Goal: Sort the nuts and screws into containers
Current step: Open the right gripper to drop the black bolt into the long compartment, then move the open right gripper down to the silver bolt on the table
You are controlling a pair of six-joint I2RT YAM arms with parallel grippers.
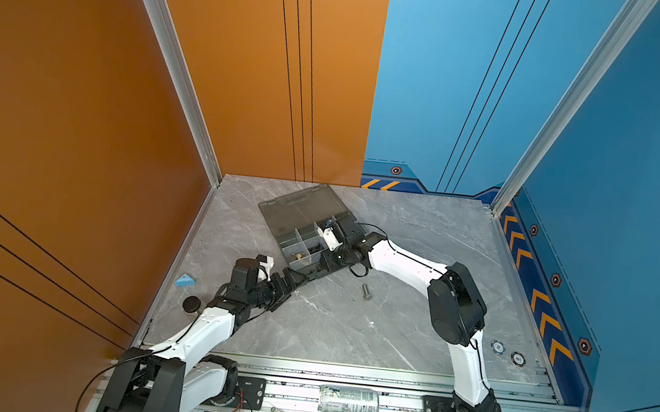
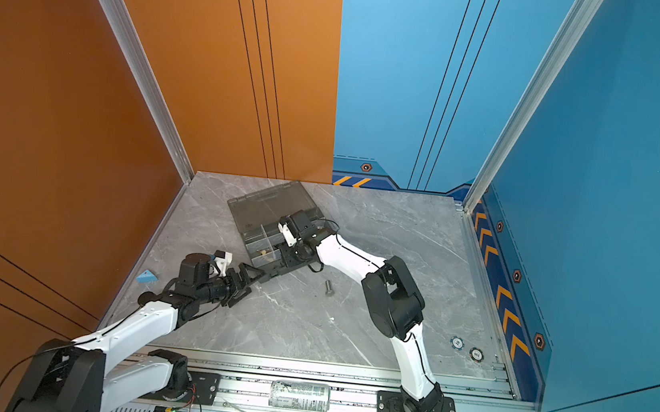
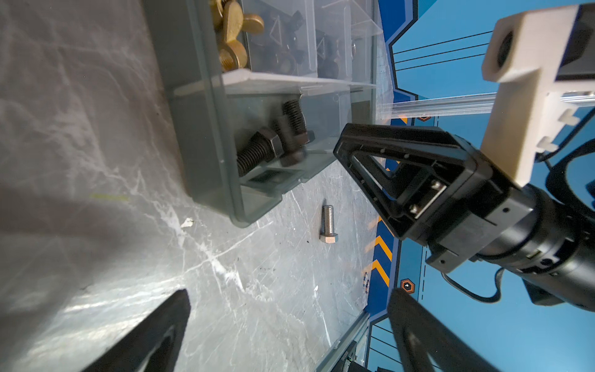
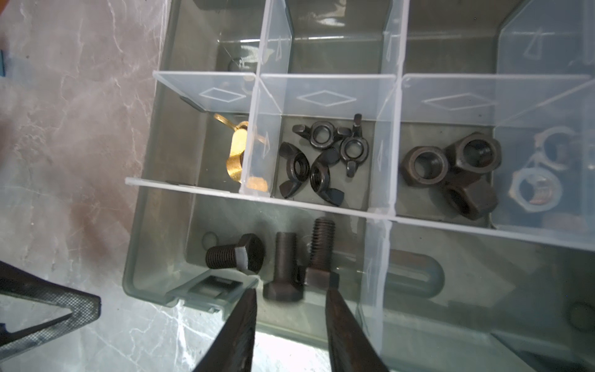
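**Deposit of a screw.** Three black hex-head steel screws [image 4: 283, 267] lie in a corner compartment of the smoky-grey translucent plastic organizer box [image 4: 141, 225]. One lies directly beyond the tips of the right end effector [image 4: 289, 293], whose jaws stand apart and clamp nothing. Neighbouring compartments, bounded by whitish translucent dividers [image 4: 257, 196], hold brass wing nuts [image 4: 236, 157], black wing nuts [image 4: 322, 157] and black hex nuts [image 4: 450, 174].

The step in hand is judged to be the deposit of a black screw with its kind. One long shiny silver screw [image 1: 366, 291] lies alone on the grey marble counter [image 1: 389, 338], near the box but apart from it. The next move likely calls for a descent onto it, a grip across the shank, and a choice of compartment. The left end effector [image 3: 289, 293], jaws wide apart and empty, sits low just beside the box corner.

Silver nuts [image 4: 534, 190] show only as blurs through a divider. The brass pieces are half hidden and the far compartments are cut off. In both top views the right arm covers part of the box.
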